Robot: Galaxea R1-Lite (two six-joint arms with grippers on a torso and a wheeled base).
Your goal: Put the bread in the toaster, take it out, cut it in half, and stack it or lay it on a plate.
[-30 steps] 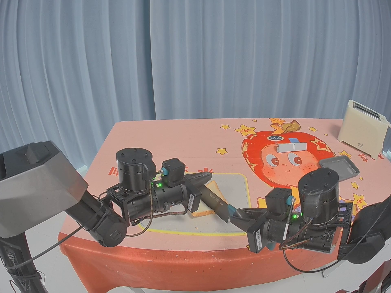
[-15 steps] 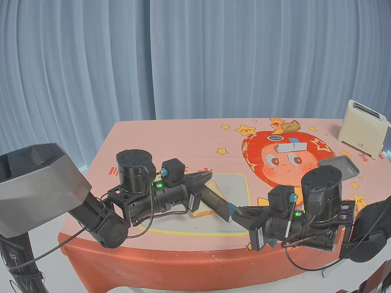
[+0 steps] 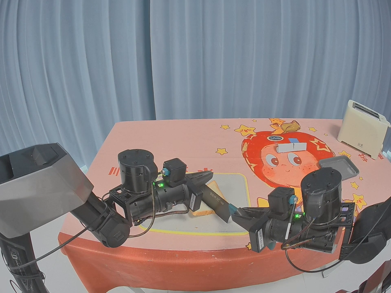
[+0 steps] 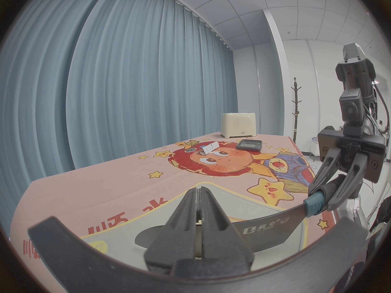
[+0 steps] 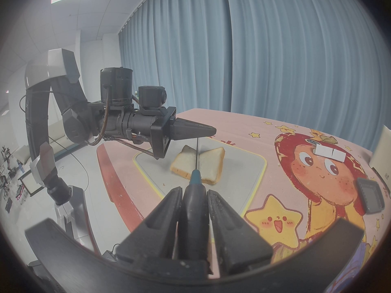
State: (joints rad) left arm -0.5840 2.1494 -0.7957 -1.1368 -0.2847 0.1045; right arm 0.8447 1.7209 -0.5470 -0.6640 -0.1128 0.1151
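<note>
A slice of bread lies on the grey cutting mat near the table's front. The right wrist view shows a thin blade edge-on across the middle of the bread. My right gripper is shut on the teal handle of a knife, whose dark blade stands on edge across the bread. My left gripper is shut and hovers just over the bread's far side, beside the blade. In the left wrist view the blade runs behind my shut left gripper to the right gripper.
A cream toaster stands at the back right corner. A dark grey plate lies in front of it, to the right of the mat. Two small white cards rest on the printed cartoon face.
The right arm has stayed almost in place with the knife. The left arm has shifted very slightly; the bread stays put.
</note>
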